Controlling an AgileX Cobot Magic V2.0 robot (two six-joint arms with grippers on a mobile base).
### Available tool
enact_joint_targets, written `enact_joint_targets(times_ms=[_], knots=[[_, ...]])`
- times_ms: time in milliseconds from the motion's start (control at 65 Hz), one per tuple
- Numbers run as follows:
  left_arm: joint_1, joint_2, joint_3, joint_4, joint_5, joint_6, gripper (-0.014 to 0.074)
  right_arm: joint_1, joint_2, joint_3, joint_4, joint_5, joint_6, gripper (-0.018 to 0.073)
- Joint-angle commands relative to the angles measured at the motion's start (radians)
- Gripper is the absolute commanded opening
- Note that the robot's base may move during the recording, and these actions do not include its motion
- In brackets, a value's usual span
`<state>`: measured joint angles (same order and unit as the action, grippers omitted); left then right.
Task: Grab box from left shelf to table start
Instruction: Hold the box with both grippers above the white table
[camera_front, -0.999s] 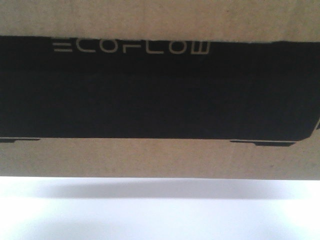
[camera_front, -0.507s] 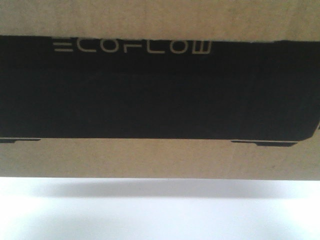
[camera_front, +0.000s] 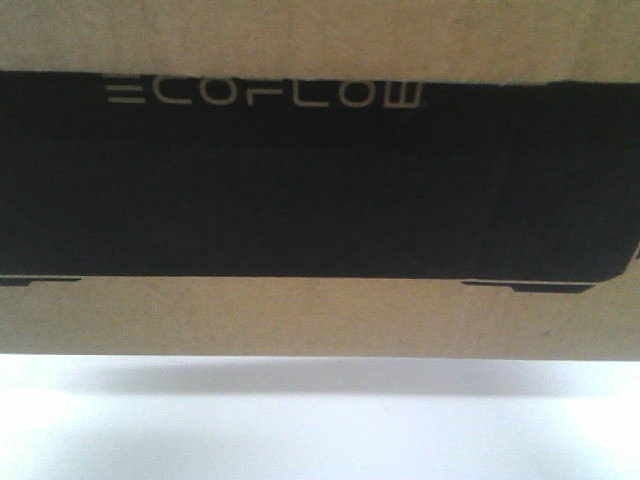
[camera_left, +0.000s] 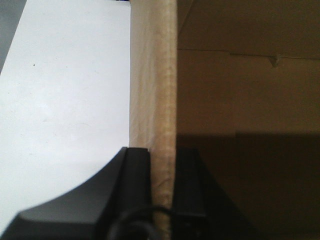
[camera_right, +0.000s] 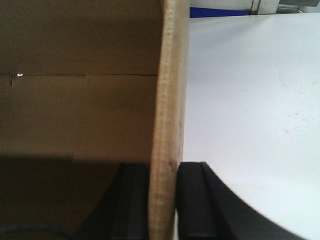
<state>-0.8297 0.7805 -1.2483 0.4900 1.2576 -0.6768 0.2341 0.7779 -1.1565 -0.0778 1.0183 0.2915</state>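
The brown cardboard box (camera_front: 320, 320), with its black panel and pale ECOFLOW lettering, fills the front view just above the white table (camera_front: 320, 430) and casts a soft shadow on it. I cannot tell if it touches the table. In the left wrist view my left gripper (camera_left: 162, 152) is shut on the box's left wall (camera_left: 161, 75), one black finger inside and one outside. My right gripper (camera_right: 164, 167) pinches the right wall (camera_right: 172, 75) the same way. The box's interior is dark and looks bare. The left shelf is out of view.
White table surface lies outside the box on the left (camera_left: 65, 100) and on the right (camera_right: 250, 100). A blue strip (camera_right: 220, 11) and pale grey objects lie past the table's far edge. Grey floor (camera_left: 9, 25) shows at the far left corner.
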Motion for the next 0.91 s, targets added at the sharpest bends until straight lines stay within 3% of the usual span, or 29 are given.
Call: enact_joint_targets(times_ms=[0,215,553,769,892], knots=[[-0.003,-0.02,-0.041,0.114,-0.066,-0.011,-0.0102,0.014,-0.003,-0.034,-0.122,-0.097,-0.005,0.0066],[-0.003,-0.02,-0.041,0.112,-0.066,-0.011,-0.0102,0.065,-0.003,-0.034,-0.12,-0.095,-0.005,0.0066],[-0.003,-0.02,-0.041,0.108,-0.083,-0.011,-0.0102,0.07,-0.003,-0.034,-0.115,-0.095,-0.005,0.0066],[-0.003,-0.02,-0.041,0.012,-0.126,-0.002,-0.0102,0.07,-0.003,-0.038,-0.19,-0.067,-0.005,0.0066],[-0.003,-0.01,-0.041,0.011,-0.131,-0.002,-0.0102,0.073,-0.003,-0.038,-0.213,-0.065,-0.005,0.0066]])
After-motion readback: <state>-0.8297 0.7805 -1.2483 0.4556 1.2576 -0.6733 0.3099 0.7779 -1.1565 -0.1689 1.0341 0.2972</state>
